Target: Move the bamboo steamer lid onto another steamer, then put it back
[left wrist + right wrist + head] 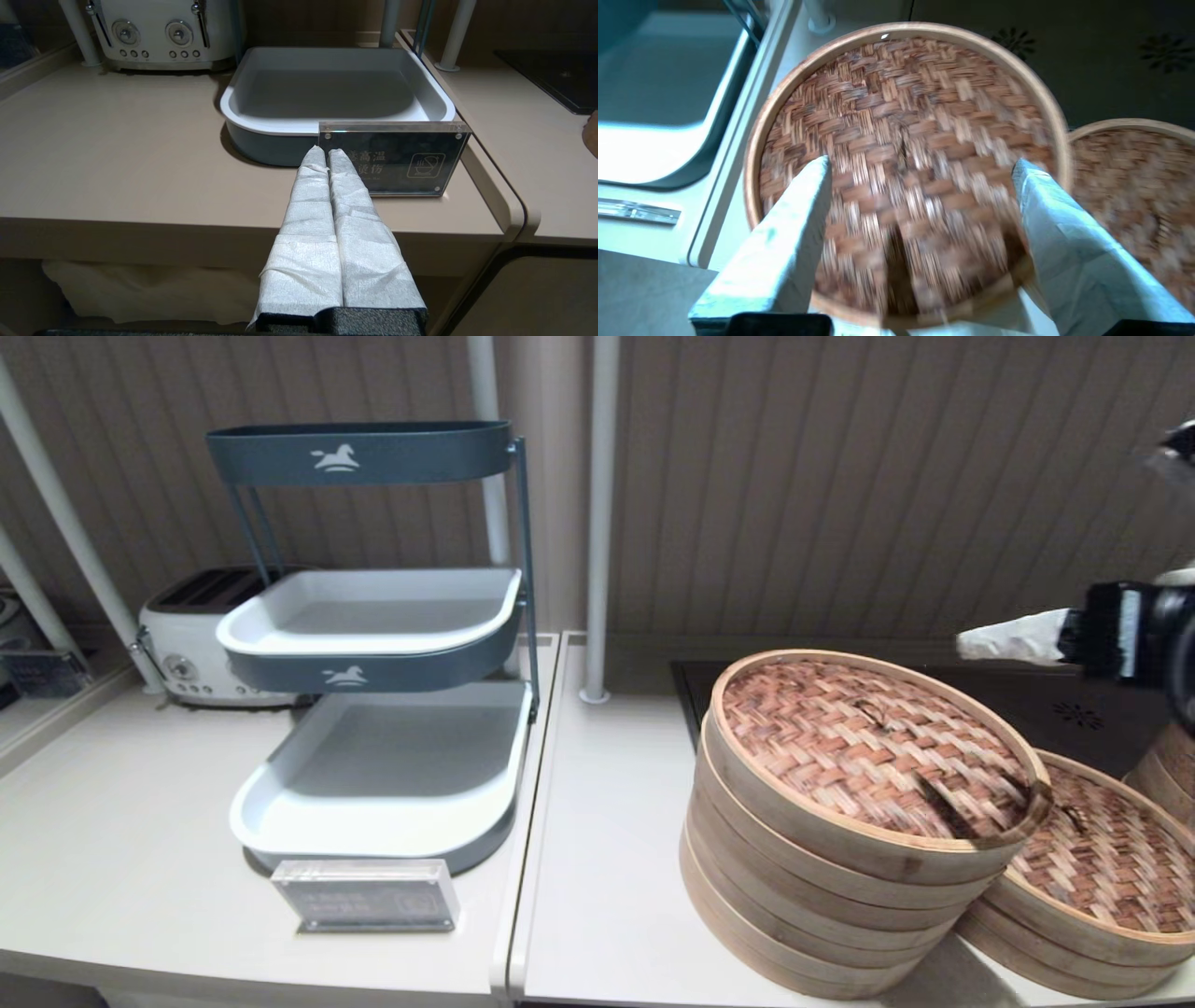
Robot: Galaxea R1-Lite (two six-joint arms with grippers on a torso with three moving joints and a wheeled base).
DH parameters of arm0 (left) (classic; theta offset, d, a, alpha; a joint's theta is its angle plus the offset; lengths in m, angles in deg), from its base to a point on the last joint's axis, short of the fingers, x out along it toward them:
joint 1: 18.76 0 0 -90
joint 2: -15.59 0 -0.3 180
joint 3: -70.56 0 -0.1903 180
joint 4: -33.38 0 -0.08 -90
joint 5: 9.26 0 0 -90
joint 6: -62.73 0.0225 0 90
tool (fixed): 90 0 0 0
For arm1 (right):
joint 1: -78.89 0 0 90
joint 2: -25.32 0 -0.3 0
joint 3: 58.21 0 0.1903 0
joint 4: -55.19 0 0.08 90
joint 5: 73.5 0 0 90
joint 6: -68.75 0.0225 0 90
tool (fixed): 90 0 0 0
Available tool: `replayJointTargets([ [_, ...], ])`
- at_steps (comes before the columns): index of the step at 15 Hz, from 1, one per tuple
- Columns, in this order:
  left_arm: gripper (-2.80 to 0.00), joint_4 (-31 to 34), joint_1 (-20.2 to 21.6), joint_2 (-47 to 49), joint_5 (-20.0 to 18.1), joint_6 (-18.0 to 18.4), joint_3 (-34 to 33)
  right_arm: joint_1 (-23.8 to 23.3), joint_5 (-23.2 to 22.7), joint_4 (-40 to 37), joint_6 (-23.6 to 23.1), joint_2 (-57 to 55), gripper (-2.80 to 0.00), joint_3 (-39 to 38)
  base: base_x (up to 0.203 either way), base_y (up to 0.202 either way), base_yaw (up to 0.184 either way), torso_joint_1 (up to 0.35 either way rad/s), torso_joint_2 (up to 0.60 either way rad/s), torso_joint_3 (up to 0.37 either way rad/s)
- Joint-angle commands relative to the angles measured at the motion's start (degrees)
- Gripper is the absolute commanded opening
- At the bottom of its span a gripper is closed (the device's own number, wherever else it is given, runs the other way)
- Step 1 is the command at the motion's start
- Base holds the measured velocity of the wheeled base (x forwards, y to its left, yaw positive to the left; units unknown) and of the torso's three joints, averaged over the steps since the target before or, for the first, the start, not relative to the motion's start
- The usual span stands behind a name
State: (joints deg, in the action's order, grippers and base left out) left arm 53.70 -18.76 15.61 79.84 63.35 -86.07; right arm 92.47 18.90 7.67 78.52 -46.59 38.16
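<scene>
Here my counter [607, 859] carries the tall steamer stack [822, 905], and the bamboo steamer lid [878, 747] sits on top of it. Another steamer [1102, 887] touches it on my right. My right pincer [920, 163] hovers above the lid, spread wide. My left pincer [327, 156] idles pressed together by the sign [397, 161].

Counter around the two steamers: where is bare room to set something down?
Bare counter lies between the three-tier rack and the tall steamer stack, and left of the rack before the toaster. Crowded on the right: the lidded stack presses against another steamer.
</scene>
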Motion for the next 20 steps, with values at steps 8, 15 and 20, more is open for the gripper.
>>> replayJointTargets([
  [8,-2.80,-0.03,0.00,-0.02,0.02,-0.01,-1.58,-7.24,0.59,-12.98,-0.54,33.22,-2.80,-10.63,0.000,0.000,0.000,0.000,0.00,0.000],
  [15,-2.80,-0.03,0.00,-0.02,0.02,-0.01,-1.58,-8.81,0.23,-12.84,-0.65,50.39,-2.80,-35.66,0.000,0.000,0.000,0.000,0.00,0.000],
  [20,-2.80,-0.03,0.00,-0.02,0.02,-0.01,-1.58,-11.57,-0.32,3.92,-3.42,59.63,-2.80,-54.23,0.000,0.000,0.000,0.000,0.00,0.000],
])
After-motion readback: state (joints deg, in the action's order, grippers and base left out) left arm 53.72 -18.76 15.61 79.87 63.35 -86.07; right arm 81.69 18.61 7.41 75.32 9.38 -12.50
